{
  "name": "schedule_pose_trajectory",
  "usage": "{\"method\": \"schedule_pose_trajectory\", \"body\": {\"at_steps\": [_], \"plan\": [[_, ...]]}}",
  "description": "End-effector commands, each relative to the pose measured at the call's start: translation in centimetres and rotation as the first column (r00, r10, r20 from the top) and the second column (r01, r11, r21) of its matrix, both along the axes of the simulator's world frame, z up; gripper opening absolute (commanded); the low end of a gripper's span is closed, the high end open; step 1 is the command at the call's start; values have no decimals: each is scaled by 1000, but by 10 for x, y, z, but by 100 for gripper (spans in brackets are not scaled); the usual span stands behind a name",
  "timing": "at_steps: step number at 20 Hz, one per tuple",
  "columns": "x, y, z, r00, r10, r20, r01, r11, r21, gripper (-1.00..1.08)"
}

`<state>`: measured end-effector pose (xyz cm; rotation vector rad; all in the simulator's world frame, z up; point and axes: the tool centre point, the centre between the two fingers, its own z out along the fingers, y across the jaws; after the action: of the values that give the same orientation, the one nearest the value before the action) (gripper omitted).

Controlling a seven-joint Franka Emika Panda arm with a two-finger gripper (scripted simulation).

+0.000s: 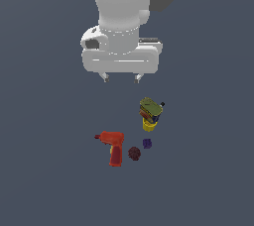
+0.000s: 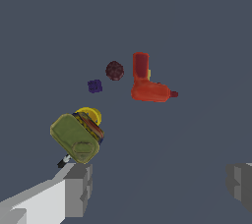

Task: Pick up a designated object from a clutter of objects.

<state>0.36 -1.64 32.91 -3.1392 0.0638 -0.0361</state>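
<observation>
The white Panda arm (image 1: 130, 7) fills the upper part of the exterior view, its broad wrist block ending in the pincer (image 1: 121, 77), whose two short fingertips (image 1: 105, 78) stand wide apart with nothing between them. In the wrist view the same spread shows: one grey finger (image 2: 78, 188) at one edge, the other (image 2: 241, 186) far across at the opposite edge, bare floor between.

All the clutter lies on the dark grey floor (image 1: 44, 170) well below the pincer and apart from it. The largest piece is the red power drill (image 1: 112, 145), lying on its side below the pincer and slightly toward the exterior view's left. Next in size is the green-yellow can (image 1: 150, 107), tilted, sitting on top of the yellow cylinder (image 1: 149, 125); both are below the pincer, toward the exterior view's right. A black-and-white marker (image 1: 161, 104) pokes out just beside the can, though it is so small that only its dark tip and part of its white body can be made out.

The dark red spiky ball (image 1: 134, 153) rests just beside the drill's handle, almost straight under the pincer's right-hand fingertip as the exterior view shows it. The smallest item, the purple block (image 1: 147, 143), sits alone on the floor between the spiky ball and the yellow cylinder, touching neither, and farther down than the can stack.
</observation>
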Motion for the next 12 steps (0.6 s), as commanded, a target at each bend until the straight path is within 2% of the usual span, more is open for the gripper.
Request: {"method": "schedule_pose_trajectory", "body": {"at_steps": [1, 8, 12], "plan": [[0, 0, 0, 1000, 0, 0, 0, 1000, 0, 100], [11, 13, 16, 999, -11, 47, 10, 1000, 20, 100], [12, 14, 17, 999, -12, 50, 11, 1000, 22, 100]]}}
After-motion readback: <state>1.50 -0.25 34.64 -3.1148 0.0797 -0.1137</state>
